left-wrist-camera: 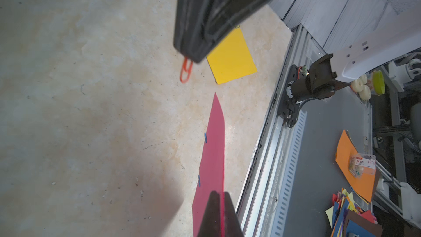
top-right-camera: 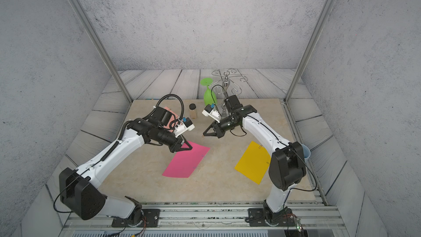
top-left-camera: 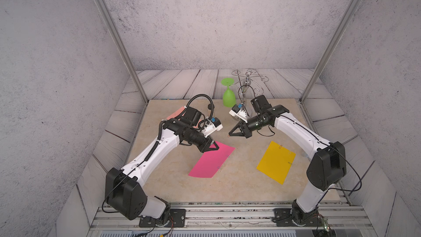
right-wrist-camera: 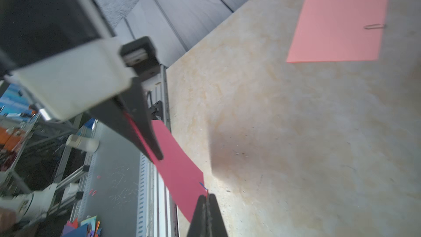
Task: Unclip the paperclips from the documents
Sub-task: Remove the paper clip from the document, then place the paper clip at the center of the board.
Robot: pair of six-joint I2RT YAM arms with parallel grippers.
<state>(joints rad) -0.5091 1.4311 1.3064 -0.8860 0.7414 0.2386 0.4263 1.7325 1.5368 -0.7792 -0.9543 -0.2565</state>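
1. Far left at the back, the salmon sheet (top-left-camera: 175, 114) lies flat on the bench (top-left-camera: 239, 185), partly hidden behind my left arm. The right wrist view shows two grey paperclips (right-wrist-camera: 374, 26) on one edge of it.
2. My left end effector (top-left-camera: 216, 148) is clamped on the far corner of the magenta sheet (top-left-camera: 211, 164). That corner is raised, and the whole sheet is held up in the air, its near edge clear of the bench.
3. Two blue paperclips (left-wrist-camera: 205, 137) sit on the magenta sheet's edge that faces the yellow sheet (top-left-camera: 276, 163).
4. At the back I see a small jar (top-right-camera: 193, 111) with a black lid. Beside it, a green glass (top-left-camera: 228, 98) hangs upside down from the chrome wire stand (top-left-camera: 249, 79).
5. My right end effector (top-left-camera: 229, 135) is closed on a red-orange paperclip (left-wrist-camera: 186, 72). The clip hangs from the tips in the air, clear of every sheet and just beyond the magenta sheet's raised corner.
6. The yellow sheet lies flat on the bench, well apart from the magenta one. It carries two small paperclips (top-left-camera: 280, 147), one near its far corner and one on its right edge; I cannot make out their colour.
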